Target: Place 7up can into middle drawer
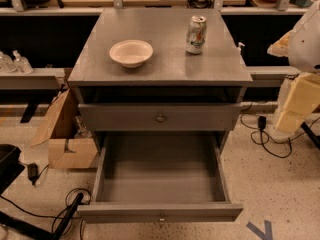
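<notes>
The 7up can (196,34) stands upright on the grey table (165,70), right of a cream bowl (131,52) and apart from it. Below a closed drawer front (125,117), the middle drawer (160,171) is pulled out. The tool (294,108) hangs at the right edge, beside the table.

The 7up can (196,34) is glossy printed metal with a bare silver top. The middle drawer (160,176) has matt grey paint and a small metal knob (161,218). The bowl (131,52) looks smooth, with a soft sheen. The arm (304,91) at the right edge has a smooth cream shell; the gripper is in view.
</notes>
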### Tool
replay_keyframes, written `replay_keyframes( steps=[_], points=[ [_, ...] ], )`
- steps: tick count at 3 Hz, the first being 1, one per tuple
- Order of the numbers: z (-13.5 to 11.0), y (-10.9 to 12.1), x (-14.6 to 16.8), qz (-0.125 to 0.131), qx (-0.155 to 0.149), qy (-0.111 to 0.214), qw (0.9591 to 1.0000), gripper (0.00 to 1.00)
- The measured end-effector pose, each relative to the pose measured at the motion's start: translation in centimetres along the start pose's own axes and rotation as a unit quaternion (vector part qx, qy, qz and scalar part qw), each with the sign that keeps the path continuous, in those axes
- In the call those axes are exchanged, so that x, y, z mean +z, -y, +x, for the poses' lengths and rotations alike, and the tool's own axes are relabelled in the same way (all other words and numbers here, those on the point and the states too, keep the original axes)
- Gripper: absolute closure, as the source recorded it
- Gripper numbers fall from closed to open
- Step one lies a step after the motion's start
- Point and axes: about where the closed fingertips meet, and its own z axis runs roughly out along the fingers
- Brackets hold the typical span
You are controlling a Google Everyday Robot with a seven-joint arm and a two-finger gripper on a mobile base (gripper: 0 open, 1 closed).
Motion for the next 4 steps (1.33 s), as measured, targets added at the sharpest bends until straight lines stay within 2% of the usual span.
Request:
replay_keyframes(
  steps=[1, 2, 3, 4],
  points=[
    [0.0, 0.0, 0.0, 0.0, 0.0, 0.0, 1.0, 0.0],
    [0.2, 1.6, 0.6, 0.019, 0.008, 0.024, 0.9995, 0.0],
    [1.2, 7.5, 2.4, 0.069, 0.037, 0.1, 0.9919, 0.0],
    [2.0, 12.6, 3.6, 0.115, 0.074, 0.17, 0.976, 0.0]
  ],
)
